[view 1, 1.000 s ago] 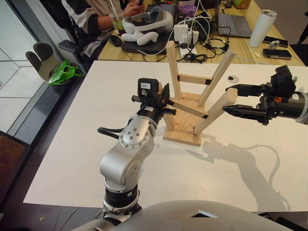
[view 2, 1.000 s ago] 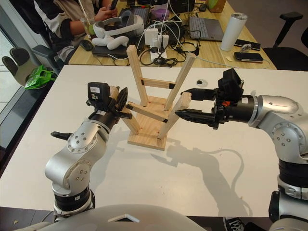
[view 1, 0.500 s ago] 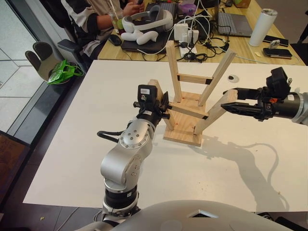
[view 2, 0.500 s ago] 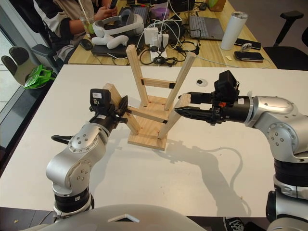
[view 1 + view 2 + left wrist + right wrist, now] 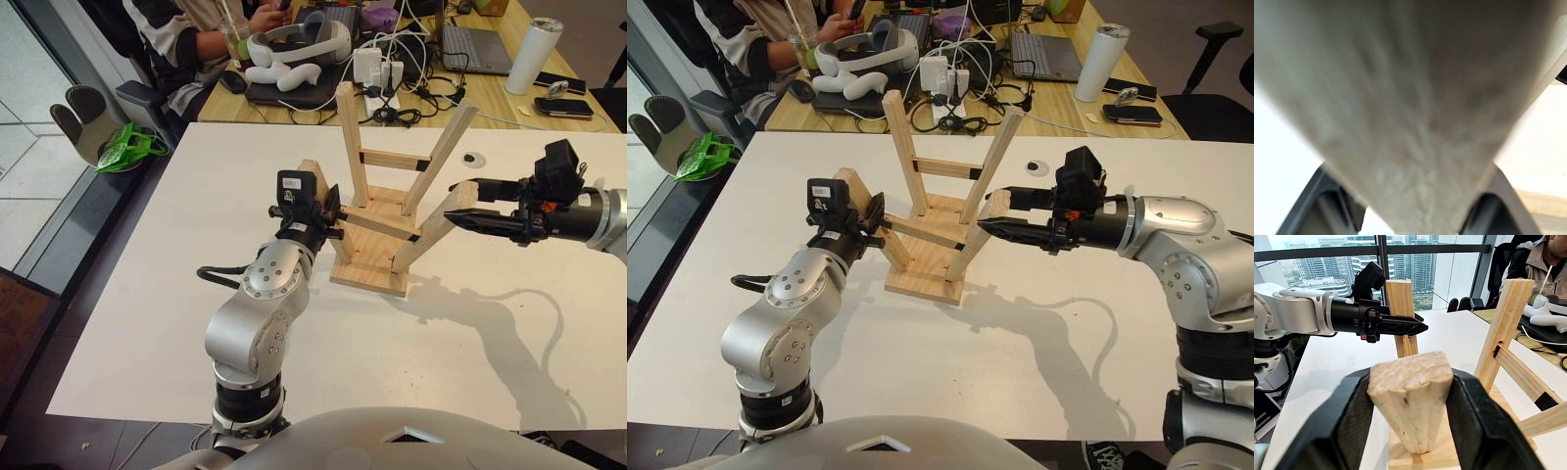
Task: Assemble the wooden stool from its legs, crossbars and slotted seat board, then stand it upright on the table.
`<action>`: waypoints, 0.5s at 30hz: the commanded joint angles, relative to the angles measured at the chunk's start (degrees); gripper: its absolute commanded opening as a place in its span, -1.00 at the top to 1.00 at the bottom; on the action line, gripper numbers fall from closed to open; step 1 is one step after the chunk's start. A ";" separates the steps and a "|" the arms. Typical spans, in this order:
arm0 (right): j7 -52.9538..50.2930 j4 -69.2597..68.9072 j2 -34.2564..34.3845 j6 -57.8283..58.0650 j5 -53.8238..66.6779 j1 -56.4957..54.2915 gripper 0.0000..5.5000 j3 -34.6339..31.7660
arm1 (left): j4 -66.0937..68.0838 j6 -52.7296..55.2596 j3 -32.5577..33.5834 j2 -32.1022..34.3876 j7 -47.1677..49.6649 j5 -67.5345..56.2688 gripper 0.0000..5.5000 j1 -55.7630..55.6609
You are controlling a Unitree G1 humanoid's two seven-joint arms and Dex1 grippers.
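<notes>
At the seat board's (image 5: 376,275) left edge, the left gripper (image 5: 331,213) pinches the near-left leg (image 5: 315,179). The board lies flat on the table (image 5: 196,245), with the stool (image 5: 395,161) upturned. At its right, the right gripper (image 5: 458,205) clamps the top of the near-right leg (image 5: 429,232).

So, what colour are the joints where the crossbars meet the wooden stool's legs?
Black; the joints show best in the right eye view.

Stool leg (image 5: 1415,98) blurred up close, both ends cut off
</notes>
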 commanded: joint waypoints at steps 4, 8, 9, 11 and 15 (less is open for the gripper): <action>1.35 3.22 -0.44 1.02 -1.46 2.44 0.24 1.39 | -0.34 1.37 0.14 -0.68 -1.89 -0.82 0.25 -0.31; 1.90 4.37 -0.86 0.37 -2.13 3.49 0.24 1.22 | -0.40 1.27 1.85 -0.45 -2.51 -0.82 0.25 -0.59; 2.09 4.53 -0.95 0.30 -2.15 3.64 0.24 1.22 | -0.34 1.27 2.24 -0.35 -2.61 -0.82 0.25 -0.56; 2.55 4.70 -1.32 0.02 -2.52 3.81 0.24 1.60 | -0.14 1.25 2.77 -0.20 -2.86 -0.75 0.25 -0.56; 2.21 4.09 -1.04 -0.57 -3.77 2.79 0.24 3.29 | 0.20 1.13 2.72 -0.42 -2.87 -0.24 0.25 -1.16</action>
